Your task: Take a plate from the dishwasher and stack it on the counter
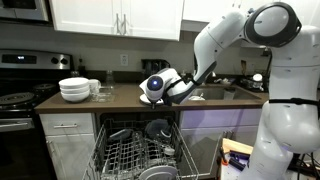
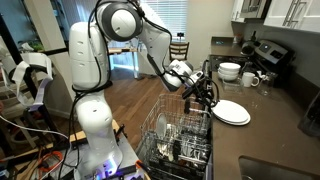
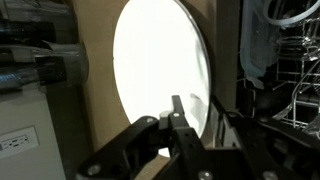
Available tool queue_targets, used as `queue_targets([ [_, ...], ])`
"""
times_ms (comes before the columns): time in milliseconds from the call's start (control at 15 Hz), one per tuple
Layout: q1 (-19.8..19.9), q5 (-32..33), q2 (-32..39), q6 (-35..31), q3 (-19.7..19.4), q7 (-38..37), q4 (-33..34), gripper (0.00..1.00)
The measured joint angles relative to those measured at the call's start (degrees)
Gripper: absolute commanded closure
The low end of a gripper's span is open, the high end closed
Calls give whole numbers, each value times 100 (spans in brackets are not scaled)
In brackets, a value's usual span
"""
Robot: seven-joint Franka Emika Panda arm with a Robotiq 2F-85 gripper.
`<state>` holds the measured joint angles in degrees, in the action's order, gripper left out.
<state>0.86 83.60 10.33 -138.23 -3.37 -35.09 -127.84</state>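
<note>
So up front you've got the dishwasher [image 1: 135, 150] with its door dropped open and the grey wire rack pulled out, some dark dishes still sitting in it. In an exterior view the rack [image 2: 180, 140] sits right below the counter's front edge. Just past that is the hand: the gripper [image 2: 208, 98] is out over the near edge of the counter [image 2: 270, 130], and its fingers are partly open at the rim of the plate [image 2: 232, 112], so letting go of it, not spread wide. The wrist view shows it best. The two dark fingers [image 3: 178, 112] are at the bottom edge of the plate [image 3: 160, 70], which fills most of the shot as a big white oval against the brown worktop. The plate itself is already out of the dishwasher and over the counter, lying flat or close to it near the front edge. Honestly I can't tell whether it's fully resting on the surface or just a hair above it. The white arm [image 1: 210, 55] comes in from the right and bends down to that spot. Farther along the counter, well apart from the plate, there's a stack of deep white bowls [image 2: 230, 71] with a white mug [image 2: 250, 79] beside them. Beyond those is the black stove [image 1: 20, 100], at the far left in that view.
</note>
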Motion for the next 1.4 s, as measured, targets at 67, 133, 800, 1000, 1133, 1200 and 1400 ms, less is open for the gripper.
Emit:
queue_targets([
  [67, 8, 0, 17, -11, 0, 2, 8, 55],
  [133, 21, 0, 24, -21, 0, 6, 14, 51],
  [800, 40, -685, -75, -119, 100, 662, 13, 0],
  [1000, -42, -692, -254, 72, 202, 750, -46, 0],
  [1133, -126, -702, -412, 246, 291, 787, -119, 0],
  [1200, -170, -741, -504, 307, 339, 819, -174, 0],
  [1400, -271, -1038, -822, 327, 479, 1046, -383, 0],
])
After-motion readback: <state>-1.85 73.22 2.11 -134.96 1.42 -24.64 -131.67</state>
